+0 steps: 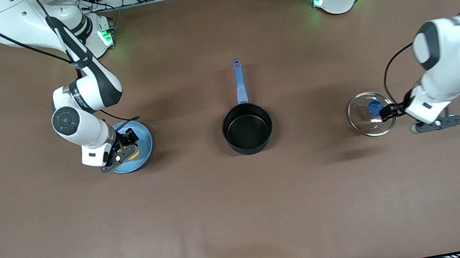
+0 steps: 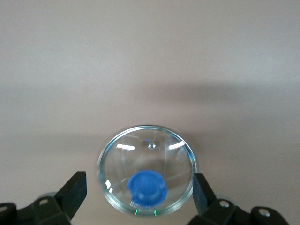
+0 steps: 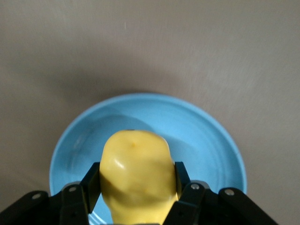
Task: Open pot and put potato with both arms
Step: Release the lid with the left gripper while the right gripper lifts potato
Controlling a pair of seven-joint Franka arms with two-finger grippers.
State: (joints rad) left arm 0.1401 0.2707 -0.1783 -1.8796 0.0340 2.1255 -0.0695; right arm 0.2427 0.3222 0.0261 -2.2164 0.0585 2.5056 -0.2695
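Potato [image 3: 136, 176] clamped by right gripper [image 1: 123, 153]; left gripper [image 2: 140, 197] open above lid [image 2: 146, 169].

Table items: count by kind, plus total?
pot: 1
lid: 1
potato: 1
plate: 1
Total: 4

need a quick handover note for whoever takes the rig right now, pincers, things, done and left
Left pincer: open, over the glass lid, which lies on the table toward the left arm's end.
Right pincer: shut on the potato, over the blue plate toward the right arm's end.
Pot: mid-table, open, empty.
Done: lid off and set down, potato gripped.
Left: carry the potato to the pot and drop it in.
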